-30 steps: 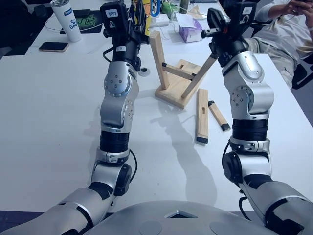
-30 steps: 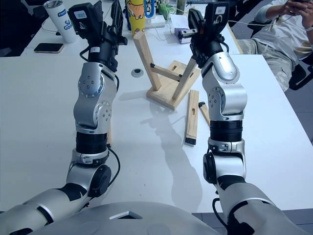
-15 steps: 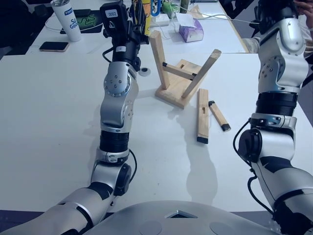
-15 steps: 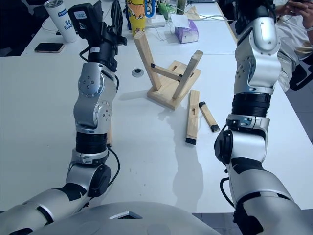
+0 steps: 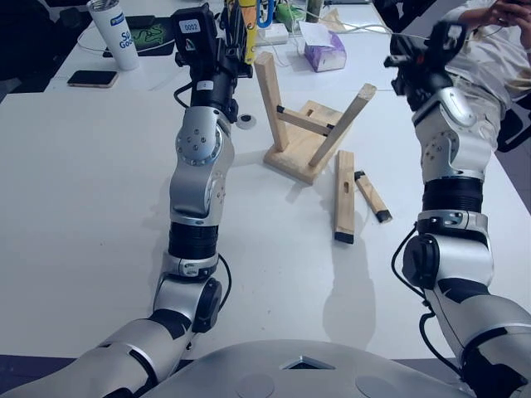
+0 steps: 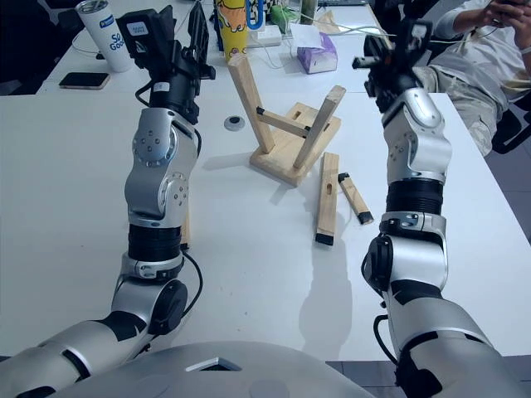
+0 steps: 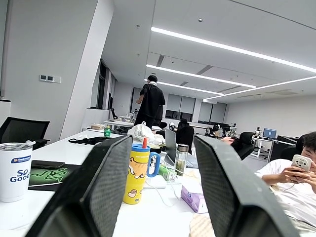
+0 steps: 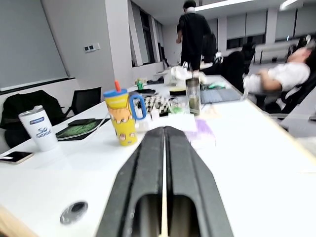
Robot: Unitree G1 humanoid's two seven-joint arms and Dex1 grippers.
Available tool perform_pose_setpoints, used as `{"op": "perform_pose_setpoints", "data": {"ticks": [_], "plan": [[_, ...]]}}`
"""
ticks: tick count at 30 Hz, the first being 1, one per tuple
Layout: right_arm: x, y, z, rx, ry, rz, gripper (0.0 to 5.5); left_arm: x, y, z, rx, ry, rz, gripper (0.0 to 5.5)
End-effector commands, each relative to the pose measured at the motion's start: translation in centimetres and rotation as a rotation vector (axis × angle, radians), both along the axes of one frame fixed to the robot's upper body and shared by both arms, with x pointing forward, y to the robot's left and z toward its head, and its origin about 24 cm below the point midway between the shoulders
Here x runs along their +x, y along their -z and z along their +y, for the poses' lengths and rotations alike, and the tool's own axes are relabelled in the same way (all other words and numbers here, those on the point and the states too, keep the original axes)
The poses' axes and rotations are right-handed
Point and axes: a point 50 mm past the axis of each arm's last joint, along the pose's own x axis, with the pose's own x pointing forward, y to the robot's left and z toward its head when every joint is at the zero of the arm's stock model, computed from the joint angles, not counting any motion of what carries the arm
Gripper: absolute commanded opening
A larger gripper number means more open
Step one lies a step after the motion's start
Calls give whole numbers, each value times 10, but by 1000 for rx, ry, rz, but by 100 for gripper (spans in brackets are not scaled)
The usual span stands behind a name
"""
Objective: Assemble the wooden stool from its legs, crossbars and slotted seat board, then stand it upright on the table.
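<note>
Left gripper (image 7: 163,140): fingers spread wide, nothing between them, raised over the far side of the table. Right gripper (image 8: 164,131): fingers pressed together, only a thin slit between them, nothing held, also raised in the air.

White table (image 5: 99,207) lies under both grippers. Part-built stool (image 5: 309,133) sits on it between the two grippers and lower than both. Its seat board (image 5: 300,159) lies flat on the table. Upright leg (image 5: 270,99) rises from the board, its top near the left gripper but apart from it. Tilted leg (image 5: 344,124) leans toward the right gripper, its top end near that gripper, not touching. Fitted crossbar (image 5: 303,123) joins the two legs.

Loose leg (image 5: 343,195), slotted, lies flat on the table below the right gripper, just beside the seat board. Loose crossbar (image 5: 371,196), short with dark ends, lies just beside that leg, on the side toward the right arm.

Beyond the left gripper: white tumbler (image 5: 112,33), yellow cup (image 7: 138,173), phone (image 5: 91,79). Purple tissue pack (image 5: 319,56) sits between the grippers, farther back. Round grommet (image 5: 245,122) is in the tabletop below the left gripper.
</note>
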Motion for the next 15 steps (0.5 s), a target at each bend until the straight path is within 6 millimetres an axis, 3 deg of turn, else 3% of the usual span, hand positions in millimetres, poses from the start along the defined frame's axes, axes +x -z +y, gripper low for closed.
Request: {"op": "perform_pose_setpoints", "data": {"ticks": [1,5,10,13,15], "plan": [[-4,9,-8,-207,-68,33,1,-1,4,-1,11,0,20,232],[-10,23,-3,-377,-187,57,1,-1,4,-1,12,2,23,232],[-17,63,2,-558,-279,144,1,0,6,0,11,3,29,232],[-25,74,26,-625,-396,98,1,0,6,-1,11,8,33,232],[-32,73,59,-618,-527,30,1,0,7,0,13,8,35,232]]}}
